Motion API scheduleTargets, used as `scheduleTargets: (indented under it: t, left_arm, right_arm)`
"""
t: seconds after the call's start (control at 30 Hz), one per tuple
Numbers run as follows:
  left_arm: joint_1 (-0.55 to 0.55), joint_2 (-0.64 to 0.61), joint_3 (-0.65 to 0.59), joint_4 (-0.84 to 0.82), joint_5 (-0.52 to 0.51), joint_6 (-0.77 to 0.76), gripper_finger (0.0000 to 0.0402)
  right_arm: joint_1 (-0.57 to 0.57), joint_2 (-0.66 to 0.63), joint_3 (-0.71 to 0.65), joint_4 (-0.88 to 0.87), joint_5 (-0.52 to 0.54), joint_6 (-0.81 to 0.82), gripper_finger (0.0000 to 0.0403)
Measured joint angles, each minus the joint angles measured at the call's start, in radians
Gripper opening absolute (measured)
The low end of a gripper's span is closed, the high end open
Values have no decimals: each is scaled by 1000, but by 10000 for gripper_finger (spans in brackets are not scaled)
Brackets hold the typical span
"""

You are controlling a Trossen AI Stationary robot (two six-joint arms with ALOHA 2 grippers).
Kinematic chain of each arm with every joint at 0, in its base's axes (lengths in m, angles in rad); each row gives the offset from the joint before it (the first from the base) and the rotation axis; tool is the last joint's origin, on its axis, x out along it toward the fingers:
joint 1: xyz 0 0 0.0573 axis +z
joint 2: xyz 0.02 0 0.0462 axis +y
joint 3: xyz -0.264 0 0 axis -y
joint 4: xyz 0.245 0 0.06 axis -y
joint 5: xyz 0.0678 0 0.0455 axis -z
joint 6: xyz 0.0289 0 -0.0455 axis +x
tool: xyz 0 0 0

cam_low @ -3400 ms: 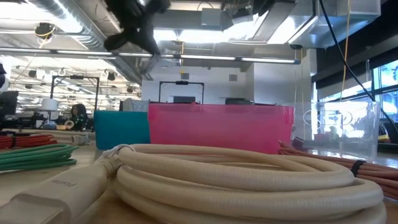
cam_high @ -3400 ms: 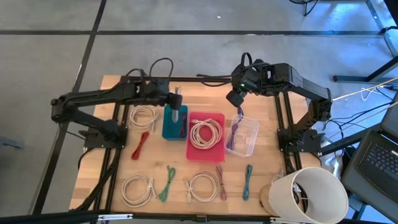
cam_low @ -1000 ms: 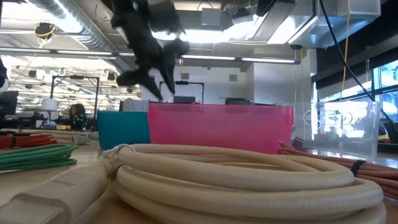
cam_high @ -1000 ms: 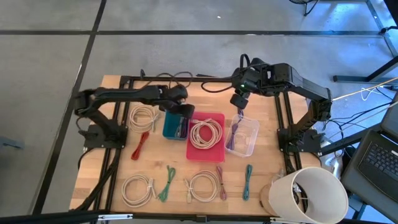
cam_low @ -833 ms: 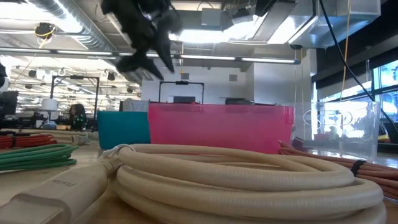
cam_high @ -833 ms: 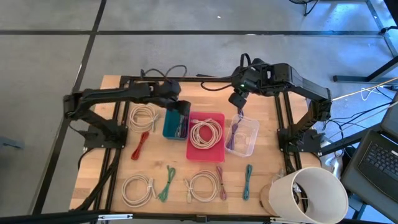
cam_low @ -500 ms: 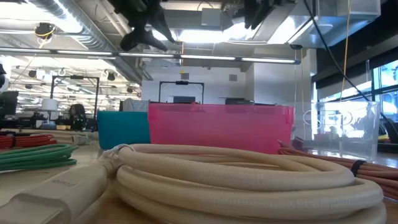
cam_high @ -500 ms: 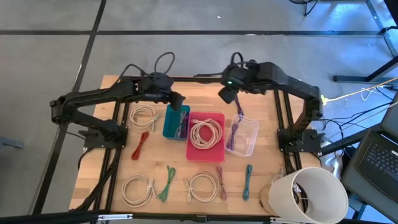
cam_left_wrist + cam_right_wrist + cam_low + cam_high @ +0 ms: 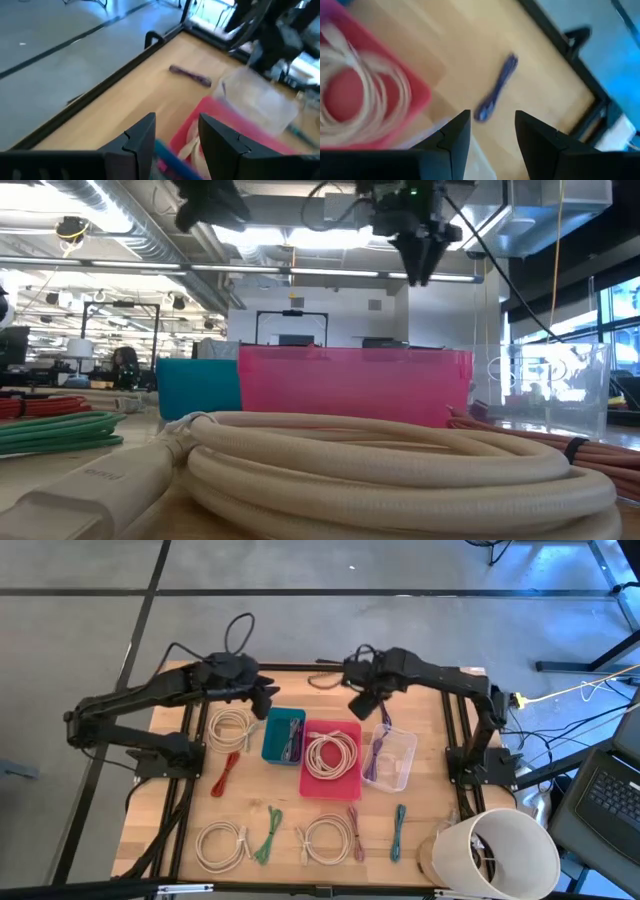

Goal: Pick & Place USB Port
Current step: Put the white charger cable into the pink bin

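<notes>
Purple cable (image 9: 497, 87) loose on bare wood at the table's far edge, just beyond the clear bin

Right gripper (image 9: 366, 707) above it, fingers apart, nothing between; left gripper (image 9: 266, 697) by the teal bin (image 9: 282, 736), fingers apart, empty. Likely slips: pinching one end and letting the cable swing, or clipping the clear bin (image 9: 391, 759). White coil in red bin, thin cables in teal, purple ones in clear

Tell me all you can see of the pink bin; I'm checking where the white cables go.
The pink bin is a translucent plastic rectangle, open-topped and upright on the table's middle. It sits against the teal bin on one side, with the clear bin close on the other. One coiled white cable lies inside. No gripper touches it.
</notes>
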Motion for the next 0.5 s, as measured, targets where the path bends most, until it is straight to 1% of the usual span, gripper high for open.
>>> scheduleTargets:
  t: [0.07, 0.2, 0.37, 0.5]
  left_arm:
    - [0, -34, 0, -62, -3, 27, 141]
    - [0, -92, 0, -215, -30, 62, 141]
    - [0, -147, 0, -406, -114, 64, 141]
    - [0, -174, 0, -504, -195, 54, 141]
  right_arm:
    - [34, -27, -59, -12, -3, 44, 157]
    - [102, -105, -164, -10, -45, 148, 157]
    - [186, -211, -264, -6, -81, 325, 157]
    - [246, -277, -310, -9, -103, 459, 157]
